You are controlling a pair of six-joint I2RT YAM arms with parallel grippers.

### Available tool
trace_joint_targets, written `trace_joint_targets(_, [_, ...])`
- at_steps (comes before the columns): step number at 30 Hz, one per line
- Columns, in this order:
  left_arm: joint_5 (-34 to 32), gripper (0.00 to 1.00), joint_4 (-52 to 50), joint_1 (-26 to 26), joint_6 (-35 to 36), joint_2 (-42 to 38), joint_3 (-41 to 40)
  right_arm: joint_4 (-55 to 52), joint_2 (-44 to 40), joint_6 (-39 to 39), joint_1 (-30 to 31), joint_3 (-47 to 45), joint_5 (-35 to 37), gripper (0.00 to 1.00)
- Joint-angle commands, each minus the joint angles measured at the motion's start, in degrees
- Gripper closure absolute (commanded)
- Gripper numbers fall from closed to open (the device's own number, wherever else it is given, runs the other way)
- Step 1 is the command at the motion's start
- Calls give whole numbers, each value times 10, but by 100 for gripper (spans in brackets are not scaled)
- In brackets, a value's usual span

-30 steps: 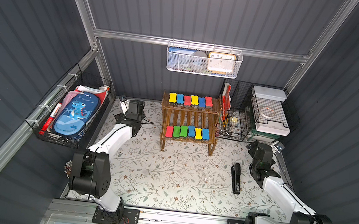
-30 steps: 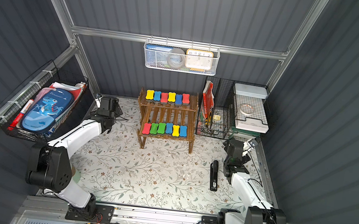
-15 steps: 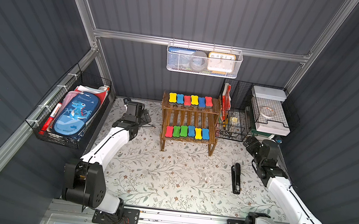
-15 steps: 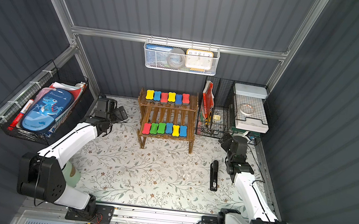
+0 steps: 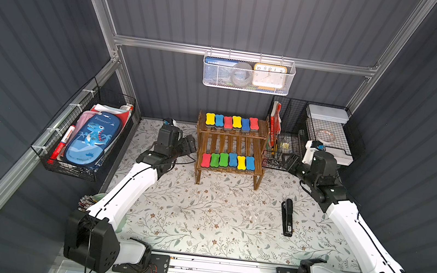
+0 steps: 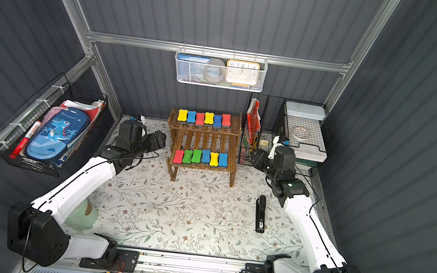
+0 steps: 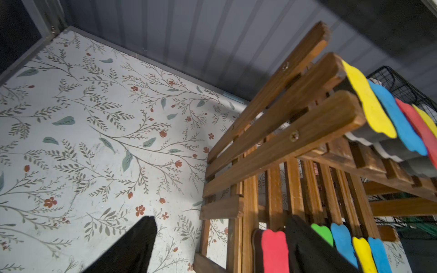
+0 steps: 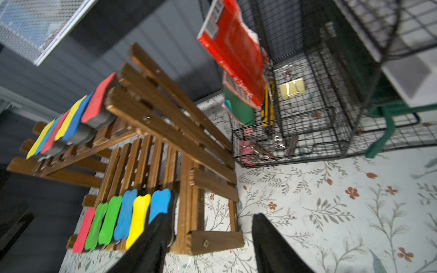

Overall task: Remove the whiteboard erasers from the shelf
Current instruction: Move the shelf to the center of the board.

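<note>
The left gripper point(image 5: 190, 142) is spread with nothing between its fingers point(image 7: 139, 243), and the right gripper point(image 5: 287, 161) is likewise parted and empty. Between the two lie twelve bone-shaped foam whiteboard erasers point(image 5: 227, 160), coloured tops up and grey felt down. Six sit in the lower row and six in the upper row point(image 5: 232, 122) of the two-tier dark brown slatted wooden shelf point(image 5: 229, 141). Each row is packed side to side, so probably only the end pieces offer a free flank (red nearest the left gripper, blue nearest the right). The shelf's end rails stand between fingertips and rows, favouring entry from the front. Just behind the right gripper a black wire-grid organiser point(image 5: 282, 140) crowds the shelf. Beside the left gripper the floral mat point(image 5: 201, 212) is bare, and the black stapler point(image 5: 287, 216) lies well apart.
</note>
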Motion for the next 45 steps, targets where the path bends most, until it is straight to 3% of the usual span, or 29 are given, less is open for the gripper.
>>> trace_joint_targets(1, [40,10,-14,-5,19,-2,-17,-51,27,-22,24,82,10,43])
trace_joint_targets(10, [73,4,-26,-6,47,17,-9,-188,179,-68,92,332,49,52])
trace_joint_targets(12, [69,5,-27,-6,49,12,-14,-202,190,-68,99,348,70,53])
trace_joint_targets(20, [94,25,-30,-5,50,21,-23,-158,143,-32,97,201,68,50])
trace_joint_targets(26, [52,35,-82,-7,65,30,-17,-146,120,-21,97,120,56,50])
trace_joint_targets(45, [80,51,-53,-21,60,7,-59,-143,125,-11,98,96,40,53])
